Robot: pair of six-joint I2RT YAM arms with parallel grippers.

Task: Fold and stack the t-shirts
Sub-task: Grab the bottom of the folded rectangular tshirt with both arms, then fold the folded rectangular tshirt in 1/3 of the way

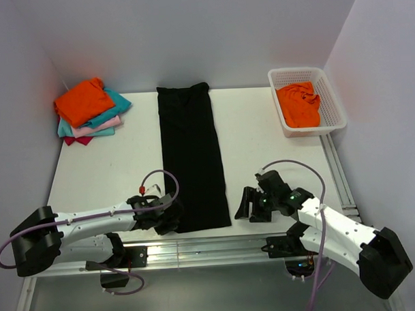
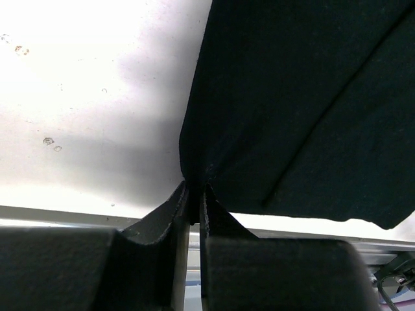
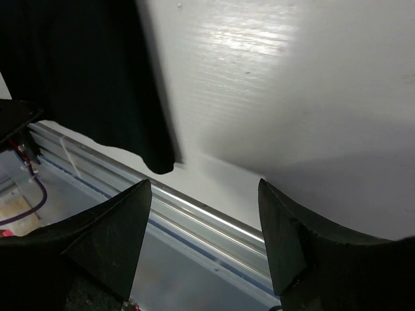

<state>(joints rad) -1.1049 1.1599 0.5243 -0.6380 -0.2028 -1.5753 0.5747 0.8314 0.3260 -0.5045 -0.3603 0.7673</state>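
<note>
Black t-shirt corner under left gripper

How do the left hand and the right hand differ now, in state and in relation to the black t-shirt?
The left hand is shut, pinching the black t-shirt at its near left edge; the right hand is open and holds nothing. The left hand touches the cloth; the right hand stands beside its near right corner, apart from it. Both hang low over the table.
</note>
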